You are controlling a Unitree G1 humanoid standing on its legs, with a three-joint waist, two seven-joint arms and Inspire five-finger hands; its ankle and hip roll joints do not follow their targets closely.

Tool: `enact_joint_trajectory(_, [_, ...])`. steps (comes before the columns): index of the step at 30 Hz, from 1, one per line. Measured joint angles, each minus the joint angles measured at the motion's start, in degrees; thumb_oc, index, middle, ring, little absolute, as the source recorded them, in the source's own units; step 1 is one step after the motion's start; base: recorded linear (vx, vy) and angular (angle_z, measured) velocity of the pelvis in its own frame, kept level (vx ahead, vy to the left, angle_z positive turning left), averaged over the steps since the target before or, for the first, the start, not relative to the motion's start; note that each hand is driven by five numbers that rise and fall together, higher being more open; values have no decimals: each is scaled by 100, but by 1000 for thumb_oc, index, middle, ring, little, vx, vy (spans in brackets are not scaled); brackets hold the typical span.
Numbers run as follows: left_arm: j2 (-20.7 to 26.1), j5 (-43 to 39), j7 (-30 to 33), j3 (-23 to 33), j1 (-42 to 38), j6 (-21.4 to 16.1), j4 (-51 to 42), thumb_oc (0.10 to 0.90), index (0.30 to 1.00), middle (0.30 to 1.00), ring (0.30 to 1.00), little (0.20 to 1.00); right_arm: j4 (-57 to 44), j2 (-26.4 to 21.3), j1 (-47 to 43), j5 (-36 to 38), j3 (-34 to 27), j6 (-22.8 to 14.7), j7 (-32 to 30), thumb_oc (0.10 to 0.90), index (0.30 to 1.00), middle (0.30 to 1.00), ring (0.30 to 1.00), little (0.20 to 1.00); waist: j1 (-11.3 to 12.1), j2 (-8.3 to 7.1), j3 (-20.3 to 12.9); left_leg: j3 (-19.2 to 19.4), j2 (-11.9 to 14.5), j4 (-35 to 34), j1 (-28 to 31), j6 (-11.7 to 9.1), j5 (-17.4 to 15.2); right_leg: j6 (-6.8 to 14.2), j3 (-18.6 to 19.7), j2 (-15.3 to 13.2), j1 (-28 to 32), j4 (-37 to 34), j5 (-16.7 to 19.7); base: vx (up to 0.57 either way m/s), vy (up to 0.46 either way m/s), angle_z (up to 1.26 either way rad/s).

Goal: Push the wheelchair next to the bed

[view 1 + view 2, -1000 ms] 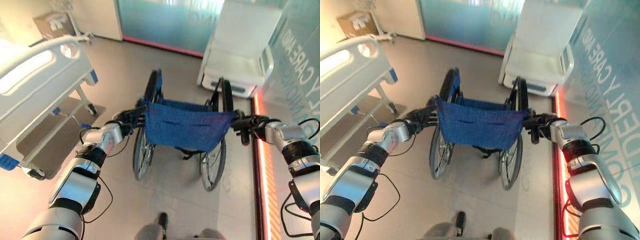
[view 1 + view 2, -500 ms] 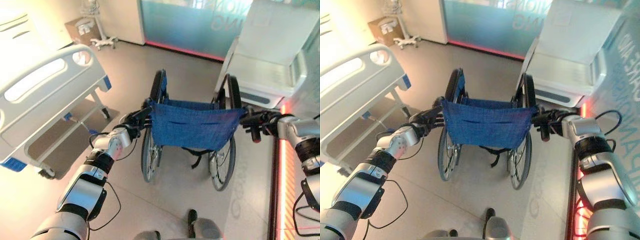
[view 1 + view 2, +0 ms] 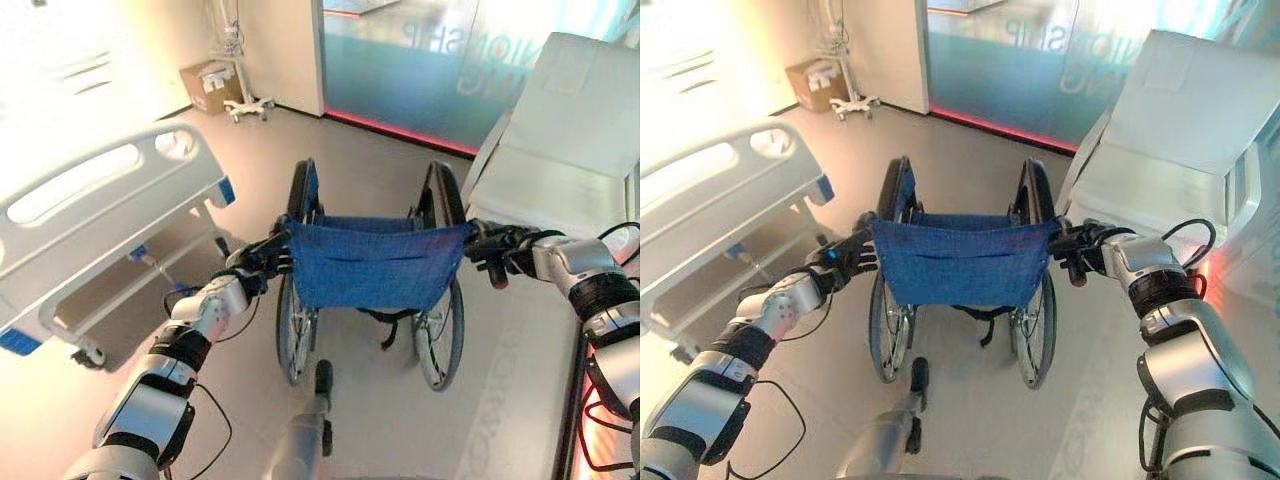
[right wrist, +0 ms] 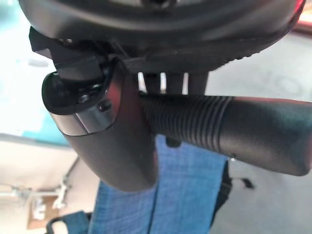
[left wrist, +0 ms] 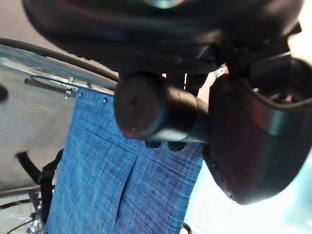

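Observation:
A wheelchair (image 3: 375, 265) with a blue cloth back and black wheels stands in front of me, facing away. My left hand (image 3: 255, 268) is curled round its left push handle (image 5: 156, 113). My right hand (image 3: 497, 250) is curled round the ribbed right push handle (image 4: 229, 126). A white hospital bed (image 3: 95, 220) with blue corner bumpers stands to the left of the wheelchair, a stretch of floor between them.
A white reclining chair (image 3: 560, 150) stands at the right, close to the wheelchair's right wheel. At the far back left are a cardboard box (image 3: 205, 85) and a wheeled stand (image 3: 240, 105). A glass wall (image 3: 420, 60) with a red strip runs along the back.
The camera has shifted as I walked. The wheelchair has rolled forward with both hands on its handles, and the bed now lies closer alongside at the left.

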Motion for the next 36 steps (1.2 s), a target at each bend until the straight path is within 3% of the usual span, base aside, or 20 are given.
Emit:
enact_joint_trajectory(3, [113,8,-60,25,-44,105,-5,400,300,300,300,300,377,223,46,-57,-23,-148,163,400,300,300,300,300,282,-326,-293,108,-406,606,192,645,-13,372,-177,-192,84,351,-407,514,111,-32])
enact_joint_trajectory(4, [41,18,-37,21,-77,105,60,400,300,300,300,300,330,209,151,-89,-31,-241,169,400,300,300,300,300,169,-116,-443,73,-353,615,413,1143,-173,453,-321,-15,-368,1410,-430,704,147,29])
enact_joint_trajectory(5, [53,26,-108,-53,-286,120,192,400,300,300,300,300,275,144,195,-89,-43,-289,169,400,300,300,300,300,147,27,-542,-94,-312,659,541,1769,-1,738,-279,-90,-1098,3166,-584,585,128,25])
enact_joint_trajectory(7, [70,42,-165,-53,-472,75,350,400,300,300,300,300,266,215,231,-92,-49,-308,160,400,300,300,300,300,277,-298,-607,-217,-592,713,660,1747,151,1131,-68,-722,-1940,5098,-361,532,60,-5])
enact_joint_trajectory(8, [32,73,-245,-65,-586,76,498,400,300,300,300,300,263,197,221,-88,-98,-303,161,400,300,300,300,300,155,-346,-592,-496,-766,670,775,1800,99,1202,38,-994,-2185,5514,-309,501,26,26])
enact_joint_trajectory(11, [-53,145,-306,-76,-700,-72,719,400,300,300,300,300,261,260,252,-95,-216,-326,165,400,300,300,300,300,-4,-185,-479,-1201,-770,316,1231,1630,203,1145,-5,-1324,-2604,5275,-381,575,-188,26])
enact_joint_trajectory(12, [-79,206,-357,-89,-781,-178,787,400,300,300,300,300,263,252,273,-95,-229,-324,200,400,300,300,300,300,-57,-25,-370,-1555,-588,103,1480,1496,234,1019,-122,-1163,-2694,4182,-411,599,-405,40])
enact_joint_trajectory(14, [-56,315,-433,-152,-859,-258,783,400,300,300,300,300,197,156,344,-80,-265,-332,378,400,300,300,300,300,-104,-60,-313,-1836,-573,-67,1651,1247,149,1095,-139,-1154,-2957,2486,-253,532,-408,44])
enact_joint_trajectory(15, [-119,343,-432,-162,-851,-328,764,400,300,300,300,300,97,171,483,-63,-280,-391,389,400,300,300,300,300,-219,-105,-267,-1617,-543,27,1580,915,-135,991,-96,-1185,-3065,1864,-80,523,-337,59])
enact_joint_trajectory(16, [3,371,-437,-132,-804,-402,633,400,300,300,300,300,-125,138,608,25,-445,-481,396,400,300,300,300,300,-356,-349,-180,-673,-314,296,1524,887,-630,1253,19,-1362,-2996,558,333,929,-502,100])
enact_joint_trajectory(17, [105,372,-447,-96,-794,-414,455,400,300,300,300,300,-305,-17,559,151,-458,-412,419,400,300,300,300,300,-597,-428,-46,-542,-341,628,1482,1404,-628,1783,124,-1611,-2951,-74,747,1040,-507,105])
enact_joint_trajectory(19, [101,373,-426,45,-691,-491,299,400,300,300,300,300,-418,-53,486,202,-479,-237,419,400,300,300,300,300,-627,-577,65,-941,-593,995,1519,1382,-927,1634,158,-1921,-3145,-272,1157,766,-359,58])
enact_joint_trajectory(21, [120,371,-415,99,-601,-515,186,400,300,300,300,300,-428,-94,383,216,-482,29,431,400,300,300,300,300,-647,-536,214,-1410,-580,1232,1727,1207,-1215,1544,156,-1946,-3207,-149,1589,726,-386,53])
enact_joint_trajectory(24, [-4,363,-437,152,-320,-565,118,400,300,300,300,300,-387,-66,316,208,-390,354,494,400,300,300,300,300,-643,-525,213,-1914,-486,1579,2103,837,-1762,1425,212,-1866,-2642,668,1614,786,-358,65])
enact_joint_trajectory(26, [-23,364,-456,305,-13,-792,89,400,300,300,300,300,-311,-55,165,201,-248,366,634,400,300,300,300,300,-762,-311,83,-1829,-59,1902,2097,496,-1915,1077,190,-1553,-2562,1108,1498,469,-353,63])
enact_joint_trajectory(28, [-69,340,-472,336,20,-944,58,400,300,300,300,300,-274,-60,-46,172,-186,343,662,400,300,300,300,300,-799,-239,78,-1556,-10,3263,1251,16,-1398,894,-26,-1491,-2595,1208,1256,459,-355,48])
enact_joint_trajectory(29, [-130,317,-445,349,48,-1007,109,400,300,300,300,300,-162,-26,-169,142,-163,286,627,400,300,300,300,300,-651,-225,67,-1366,106,3984,758,-77,-734,714,-17,-1442,-2555,1136,1240,447,-235,-1])
enact_joint_trajectory(31, [-170,234,-382,364,210,-1004,28,400,300,300,300,300,-160,6,-158,133,-123,168,521,400,300,300,300,300,-519,-139,34,-1267,144,4566,254,61,-609,601,-129,-1299,-2316,984,1007,529,-209,13])
enact_joint_trajectory(33, [-175,227,-384,343,329,-996,-21,400,300,300,300,300,-154,42,-145,124,-87,159,450,400,300,300,300,300,-391,-154,46,-1087,56,3973,232,47,-617,511,-182,-1210,-2000,794,975,523,-110,9])
enact_joint_trajectory(36, [-180,44,-403,335,519,-910,-131,400,300,300,300,300,15,126,-143,-18,-32,61,405,400,300,300,300,300,-148,-59,39,-533,14,1999,359,30,-582,420,-138,-858,-1383,285,879,758,-80,-4])
